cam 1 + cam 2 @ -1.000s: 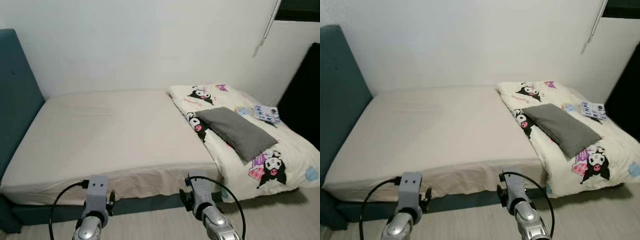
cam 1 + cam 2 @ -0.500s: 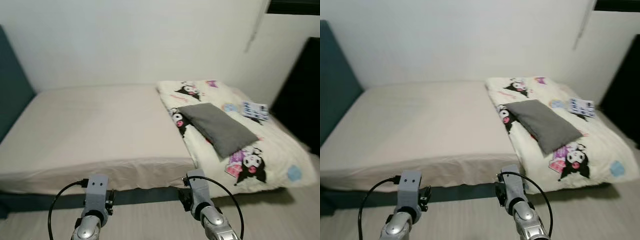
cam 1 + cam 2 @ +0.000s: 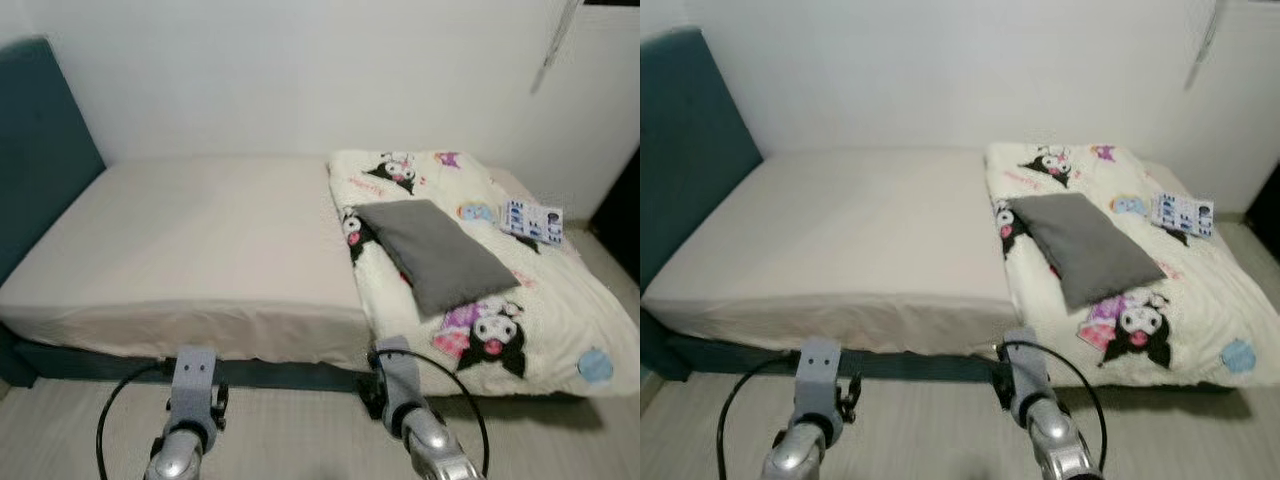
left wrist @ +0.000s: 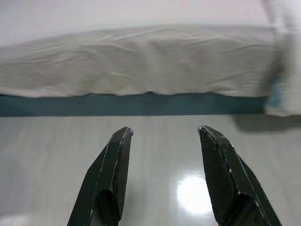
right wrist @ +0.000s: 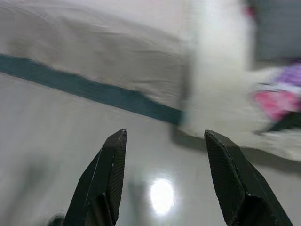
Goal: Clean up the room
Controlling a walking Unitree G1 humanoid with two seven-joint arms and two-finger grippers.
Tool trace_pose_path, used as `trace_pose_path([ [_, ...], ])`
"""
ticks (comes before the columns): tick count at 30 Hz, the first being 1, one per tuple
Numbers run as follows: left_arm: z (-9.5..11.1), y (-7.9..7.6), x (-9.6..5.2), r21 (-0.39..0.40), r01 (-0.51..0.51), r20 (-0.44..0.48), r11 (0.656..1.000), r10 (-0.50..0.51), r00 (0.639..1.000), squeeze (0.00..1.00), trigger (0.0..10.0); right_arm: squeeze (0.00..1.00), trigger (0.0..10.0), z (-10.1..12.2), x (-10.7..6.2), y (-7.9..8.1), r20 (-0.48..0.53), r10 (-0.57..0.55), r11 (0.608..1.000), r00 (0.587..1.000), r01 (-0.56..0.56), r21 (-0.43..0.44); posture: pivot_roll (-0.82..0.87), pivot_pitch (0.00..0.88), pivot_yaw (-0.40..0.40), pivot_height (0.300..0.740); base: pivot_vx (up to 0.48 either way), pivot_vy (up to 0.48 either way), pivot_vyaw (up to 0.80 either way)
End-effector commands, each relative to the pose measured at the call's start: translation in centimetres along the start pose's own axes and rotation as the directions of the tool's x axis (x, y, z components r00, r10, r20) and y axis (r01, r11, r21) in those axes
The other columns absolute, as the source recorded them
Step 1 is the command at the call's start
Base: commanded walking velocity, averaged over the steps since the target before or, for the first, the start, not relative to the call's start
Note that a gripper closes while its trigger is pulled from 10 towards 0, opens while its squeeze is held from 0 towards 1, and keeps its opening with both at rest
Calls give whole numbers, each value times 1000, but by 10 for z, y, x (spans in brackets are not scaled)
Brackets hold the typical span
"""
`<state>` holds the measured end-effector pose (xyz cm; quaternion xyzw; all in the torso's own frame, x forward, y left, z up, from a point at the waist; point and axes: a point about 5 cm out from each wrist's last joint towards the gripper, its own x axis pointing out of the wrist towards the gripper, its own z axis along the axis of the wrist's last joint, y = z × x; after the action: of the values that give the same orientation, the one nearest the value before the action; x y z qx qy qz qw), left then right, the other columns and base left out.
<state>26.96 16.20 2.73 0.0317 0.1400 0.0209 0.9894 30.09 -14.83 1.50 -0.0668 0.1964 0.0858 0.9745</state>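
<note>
Move right alongside the bed — grey pillow at 1 o'clock — both grippers' fingers apart, empty.

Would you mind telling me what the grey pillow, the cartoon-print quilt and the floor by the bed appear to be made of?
The grey pillow looks like matte woven fabric: soft sagging shape, no shine. The cartoon-print quilt seems a plush or fleecy textile, with fuzzy, puffy edges, though the fibre is unclear. The floor looks hard and polished, perhaps tile or laminate, since it mirrors a bright light spot.
</note>
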Motion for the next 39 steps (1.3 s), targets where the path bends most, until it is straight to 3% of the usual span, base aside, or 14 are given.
trace_pose_path([
  [1, -4, 6, -1, 14, -12, -20, 1000, 12, 1000, 0, 10000, 0, 10000, -4, -1, 6, -10, 11, 1000, 1000, -10, 24, 51, 111, 1, 740, 0, -420, 0],
  [7, -3, 6, -1, 18, -11, -22, 1000, 12, 1000, 0, 10000, 0, 10000, -4, -1, 6, -10, 7, 1000, 1000, -7, 28, 51, 114, 7, 740, 0, -416, 0],
  [12, -2, 6, -1, 54, 0, -17, 999, 0, 1000, 0, 10000, 0, 10000, -5, -2, 5, -11, 4, 1000, 1000, -3, 30, 50, 116, 9, 740, 0, 0, 0],
  [19, -2, 3, 0, 46, 24, -32, 999, -23, 999, 0, 10000, 0, 10000, -7, -3, 4, -13, -2, 999, 1000, 2, 33, 51, 114, 11, 740, 0, 474, 0],
  [22, -1, 2, 1, 99, 32, -32, 995, -29, 999, 0, 10000, 0, 10000, -7, -3, 4, -13, -3, 999, 1000, 3, 34, 53, 112, 12, 740, 0, 0, 0],
  [26, -4, 2, 0, 67, 29, -51, 997, -25, 998, 0, 10000, 0, 10000, -7, -3, 4, -14, -1, 999, 1000, 1, 35, 55, 109, 11, 740, 0, 0, 0],
  [39, -4, 8, -1, 82, 19, -62, 996, -14, 998, 0, 10000, 0, 10000, -7, -2, 5, -13, 1, 999, 1000, -1, 38, 60, 100, 10, 740, 0, 0, 0],
])
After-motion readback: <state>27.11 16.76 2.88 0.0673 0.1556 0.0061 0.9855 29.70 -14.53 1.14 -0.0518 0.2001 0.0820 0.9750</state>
